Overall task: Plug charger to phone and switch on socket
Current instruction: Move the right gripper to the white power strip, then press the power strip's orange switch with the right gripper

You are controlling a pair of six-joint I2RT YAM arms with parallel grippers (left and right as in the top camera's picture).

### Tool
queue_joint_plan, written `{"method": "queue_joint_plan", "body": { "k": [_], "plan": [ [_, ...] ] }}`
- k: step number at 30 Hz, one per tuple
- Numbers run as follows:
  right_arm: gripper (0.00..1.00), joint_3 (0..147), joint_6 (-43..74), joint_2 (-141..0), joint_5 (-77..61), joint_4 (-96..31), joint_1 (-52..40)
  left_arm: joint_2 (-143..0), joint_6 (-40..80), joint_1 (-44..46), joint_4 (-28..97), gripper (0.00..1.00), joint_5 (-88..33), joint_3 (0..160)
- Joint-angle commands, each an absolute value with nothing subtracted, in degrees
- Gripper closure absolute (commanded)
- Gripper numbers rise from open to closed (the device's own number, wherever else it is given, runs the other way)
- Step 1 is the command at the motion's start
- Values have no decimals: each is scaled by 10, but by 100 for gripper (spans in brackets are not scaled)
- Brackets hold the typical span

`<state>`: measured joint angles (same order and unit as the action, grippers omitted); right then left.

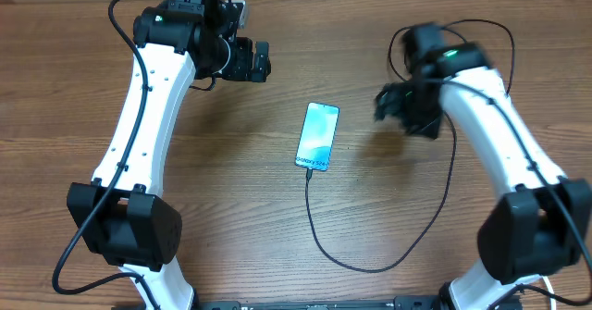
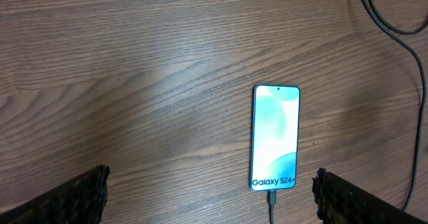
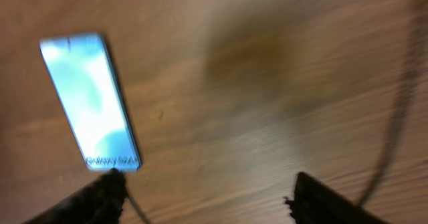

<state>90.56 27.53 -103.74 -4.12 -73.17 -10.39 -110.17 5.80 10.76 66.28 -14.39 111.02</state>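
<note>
Ribbed black fingers [image 2: 77, 197] of your left gripper [image 2: 210, 187] frame the lower corners of the left wrist view. They are spread wide, with nothing between them. Just beyond them lies the phone [image 2: 275, 137], flat on the wooden table [image 2: 134, 83], screen up and lit. You can see the charger [image 2: 272, 207] seated in the phone's lower edge. In the overhead view its thin black cable curls toward the near edge, then loops up beside the right arm [image 1: 499, 134]. Your right gripper [image 3: 207, 194], blurred in its own view, likewise stands open and empty, to the right of the phone and apart from it.
</note>
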Motion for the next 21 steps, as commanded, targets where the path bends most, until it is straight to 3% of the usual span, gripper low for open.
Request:
{"method": "queue_joint_plan", "body": {
  "k": [1,11,21],
  "plan": [
    [14,935,276,-1011,-11,-733,-35,-1094,53,109,664,0,-142,1117],
    [6,928,283,-1020,15,-707,124,-1094,53,109,663,0,-142,1117],
    [0,872,317,-1021,124,-628,183,-1094,53,109,664,1,-142,1117]
  ]
}}
